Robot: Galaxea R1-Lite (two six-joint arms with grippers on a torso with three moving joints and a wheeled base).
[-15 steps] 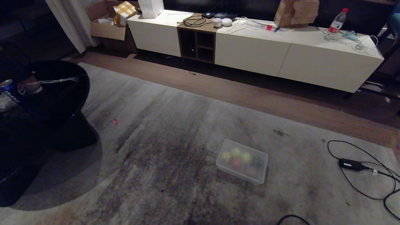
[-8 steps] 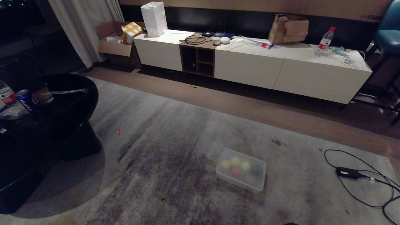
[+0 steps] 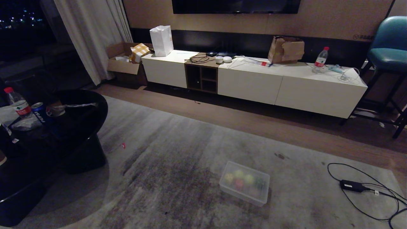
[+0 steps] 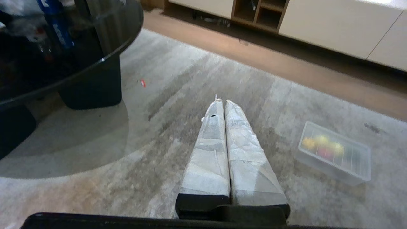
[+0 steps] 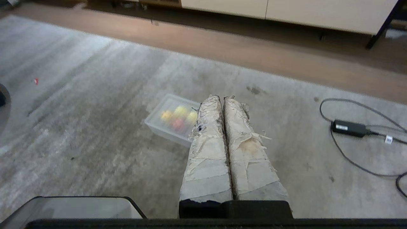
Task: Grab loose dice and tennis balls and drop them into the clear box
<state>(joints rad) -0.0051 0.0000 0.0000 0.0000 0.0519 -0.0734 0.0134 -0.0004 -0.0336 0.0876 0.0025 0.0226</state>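
Both the left gripper (image 4: 224, 102) and right gripper (image 5: 223, 98) hang pressed together and empty above the rug (image 3: 178, 159), well apart from the clear box (image 3: 244, 183) holding dice (image 3: 239, 183) and tennis balls (image 3: 239, 173).

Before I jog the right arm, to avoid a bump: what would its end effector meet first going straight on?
Probably bare rug: the shut right end effector points past the clear box, which lies beside its line. Depth is unclear.

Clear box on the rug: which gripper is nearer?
Right, seemingly. The right gripper points almost at the clear box; the left gripper has it well off aside.
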